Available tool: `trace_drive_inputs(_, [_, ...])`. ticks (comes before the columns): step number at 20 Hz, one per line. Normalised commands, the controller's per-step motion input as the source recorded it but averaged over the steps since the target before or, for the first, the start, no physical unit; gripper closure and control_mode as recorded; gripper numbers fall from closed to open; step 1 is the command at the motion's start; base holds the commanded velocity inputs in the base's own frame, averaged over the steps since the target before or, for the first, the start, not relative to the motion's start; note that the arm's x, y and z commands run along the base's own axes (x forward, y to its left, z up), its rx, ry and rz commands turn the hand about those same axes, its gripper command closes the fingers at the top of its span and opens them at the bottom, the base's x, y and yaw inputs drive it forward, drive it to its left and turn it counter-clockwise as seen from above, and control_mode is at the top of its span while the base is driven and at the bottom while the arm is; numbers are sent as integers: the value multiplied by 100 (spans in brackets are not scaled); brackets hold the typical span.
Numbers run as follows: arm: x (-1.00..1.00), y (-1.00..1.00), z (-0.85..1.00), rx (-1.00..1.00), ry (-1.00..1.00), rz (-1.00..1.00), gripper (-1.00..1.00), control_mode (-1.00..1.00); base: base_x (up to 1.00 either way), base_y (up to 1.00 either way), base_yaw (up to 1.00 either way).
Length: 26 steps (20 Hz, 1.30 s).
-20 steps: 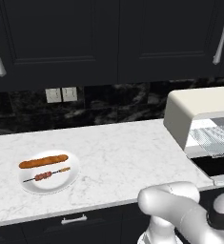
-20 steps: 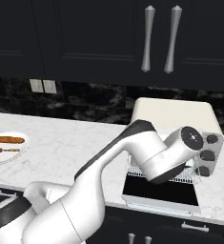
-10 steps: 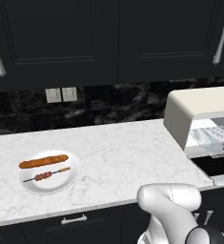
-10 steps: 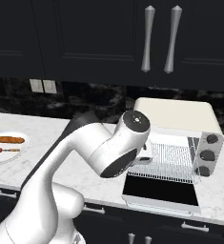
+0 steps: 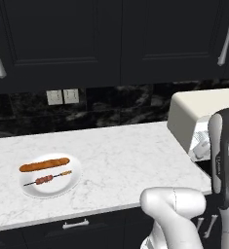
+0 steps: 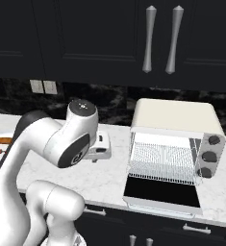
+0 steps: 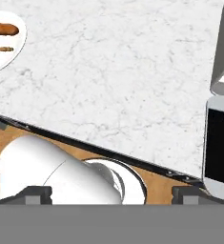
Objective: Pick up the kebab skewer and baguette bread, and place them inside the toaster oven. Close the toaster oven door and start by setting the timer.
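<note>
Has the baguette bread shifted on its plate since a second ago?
No. In the left base view the baguette bread lies on the white plate just behind the kebab skewer, as before, left of the toaster oven.

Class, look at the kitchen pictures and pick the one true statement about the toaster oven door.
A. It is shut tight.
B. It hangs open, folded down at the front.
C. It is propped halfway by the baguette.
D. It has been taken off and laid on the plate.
B: the toaster oven door lies folded down in front of the toaster oven, leaving the wire rack inside exposed.
</note>
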Motion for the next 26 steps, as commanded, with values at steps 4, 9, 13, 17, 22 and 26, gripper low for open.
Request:
trace_drive_inputs(4, [2, 100, -6, 0, 9, 10, -100, -100, 0, 0, 0])
trace_drive_inputs(9, [0, 100, -4, 0, 0, 9, -100, -100, 0, 0, 0])
trace_drive_inputs(13, [0, 100, -1, 0, 0, 10, -100, -100, 0, 0, 0])
trace_drive_inputs(17, [0, 100, -4, 0, 1, 11, -100, -100, 0, 0, 0])
trace_drive_inputs(22, [2, 100, -21, 0, 1, 11, -100, -100, 0, 0, 0])
trace_drive_inputs(26, [37, 100, -18, -1, 0, 21, -100, -100, 0, 0, 0])
